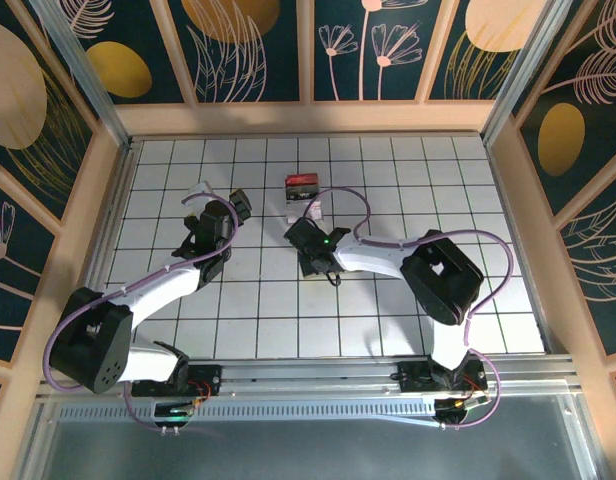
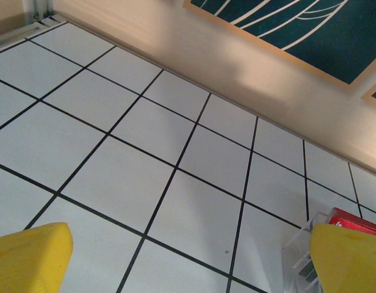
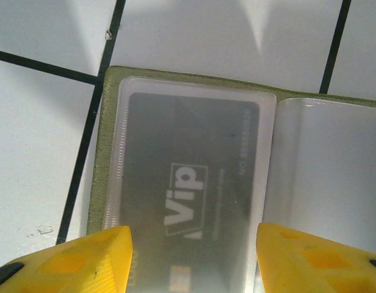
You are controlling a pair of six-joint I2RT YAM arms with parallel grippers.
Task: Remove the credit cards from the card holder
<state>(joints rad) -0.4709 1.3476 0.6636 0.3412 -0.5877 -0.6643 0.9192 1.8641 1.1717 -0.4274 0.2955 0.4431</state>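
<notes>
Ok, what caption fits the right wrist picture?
Open right gripper poised over the olive-green folding card holder, a dark grey VIP card inside its clear sleeve.

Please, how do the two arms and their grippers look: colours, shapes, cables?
The left arm and the right arm have white tube links and bulky black joint housings. A lilac cable loops along each. The left fingers and right fingers are bright yellow blocks. A green light glows on the right wrist.

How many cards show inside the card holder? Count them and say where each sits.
1. A dark Vip card sits in the left clear sleeve of the open card holder, under the open right gripper. The right sleeve looks empty; more cards may be hidden behind.
</notes>
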